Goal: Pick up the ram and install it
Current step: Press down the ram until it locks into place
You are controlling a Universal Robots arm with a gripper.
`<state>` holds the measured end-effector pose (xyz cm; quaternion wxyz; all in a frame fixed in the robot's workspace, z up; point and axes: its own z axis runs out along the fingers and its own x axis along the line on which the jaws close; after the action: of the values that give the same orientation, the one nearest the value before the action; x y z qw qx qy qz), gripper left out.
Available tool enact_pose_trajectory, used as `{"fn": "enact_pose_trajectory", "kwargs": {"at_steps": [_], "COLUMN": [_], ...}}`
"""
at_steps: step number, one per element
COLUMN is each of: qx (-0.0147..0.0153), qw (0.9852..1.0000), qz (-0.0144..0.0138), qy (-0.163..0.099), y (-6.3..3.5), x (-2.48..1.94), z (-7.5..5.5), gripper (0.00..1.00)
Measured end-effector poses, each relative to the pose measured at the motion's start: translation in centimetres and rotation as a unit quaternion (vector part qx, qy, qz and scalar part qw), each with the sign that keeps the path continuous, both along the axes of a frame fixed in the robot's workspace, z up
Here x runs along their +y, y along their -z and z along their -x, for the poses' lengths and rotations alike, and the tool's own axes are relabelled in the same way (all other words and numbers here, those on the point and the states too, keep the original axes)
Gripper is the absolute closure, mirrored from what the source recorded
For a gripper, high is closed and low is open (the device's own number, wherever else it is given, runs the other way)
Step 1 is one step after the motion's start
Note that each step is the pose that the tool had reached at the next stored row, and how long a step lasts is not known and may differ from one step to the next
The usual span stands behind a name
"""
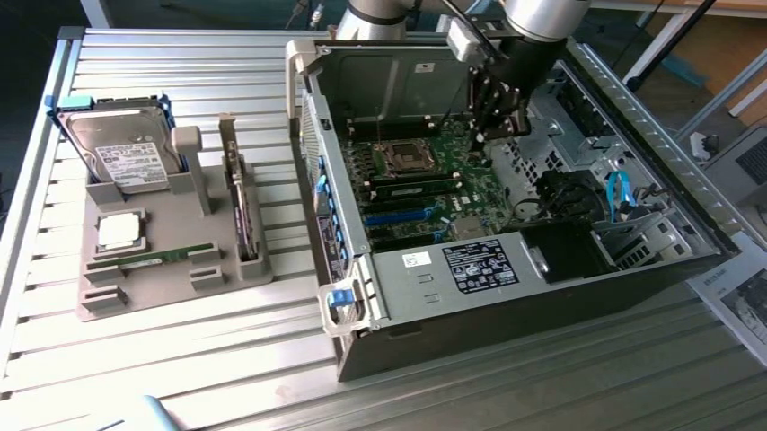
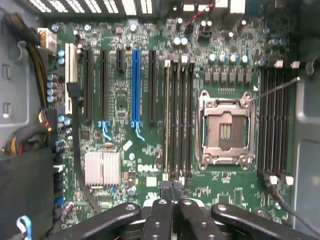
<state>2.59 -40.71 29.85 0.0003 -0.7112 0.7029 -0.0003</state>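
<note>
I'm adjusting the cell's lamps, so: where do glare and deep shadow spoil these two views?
Exterior view: the table's metal slats glare pale, while the computer case interior around the hand sinks into shadow. Wrist view: the motherboard is evenly lit, the vent slots burn white, and the black hand reads as a dark mass.

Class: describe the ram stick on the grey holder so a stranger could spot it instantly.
Look at the grey holder at the exterior view's left of the open computer case. The ram stands on its long edge beside the square silver processor chip. It alone is a long, thin green strip.
</note>
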Motion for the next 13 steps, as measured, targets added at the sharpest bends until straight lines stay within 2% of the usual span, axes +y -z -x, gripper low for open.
{"fn": "enact_pose_trajectory", "kwargs": {"at_steps": [2,9,11,13], "qx": [0.0,0.0001,0.0,0.0], "qw": [1.0,1.0,0.9995,0.998], "qz": [0.0001,0.0001,0.0002,0.0003], "qy": [0.0,0.003,0.032,0.064], "y": [0.0,0.0,0.05,0.14], "x": [0.01,0.0,0.0,0.0], "z": [-0.53,-0.54,-0.54,-0.54], "gripper": [0.9,0.9,0.9,0.9]}}
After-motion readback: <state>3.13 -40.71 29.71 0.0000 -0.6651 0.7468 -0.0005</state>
